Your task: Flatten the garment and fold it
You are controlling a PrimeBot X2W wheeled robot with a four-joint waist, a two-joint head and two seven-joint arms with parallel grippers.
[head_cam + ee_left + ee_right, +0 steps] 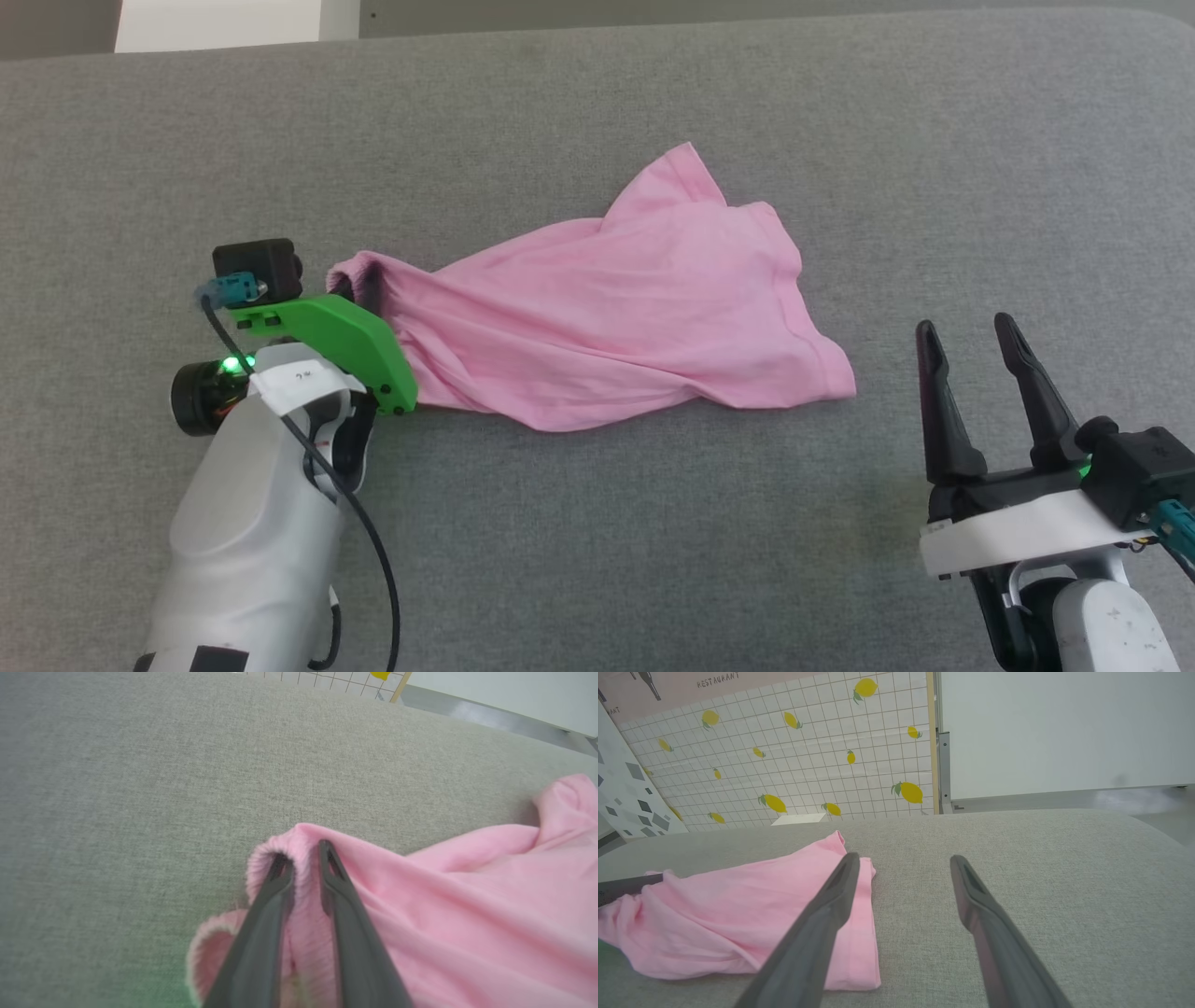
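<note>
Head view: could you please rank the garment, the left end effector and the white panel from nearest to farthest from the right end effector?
From the right end effector:
1. garment, its hem corner just to the left.
2. left end effector, at the garment's far-left gathered edge.
3. white panel, beyond the table, at its far left edge.

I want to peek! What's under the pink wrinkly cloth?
Around its edges, the wrinkly light-pink cloth garment lies on the grey fabric surface. Whatever sits beneath its middle is covered, so I cannot tell.
</note>
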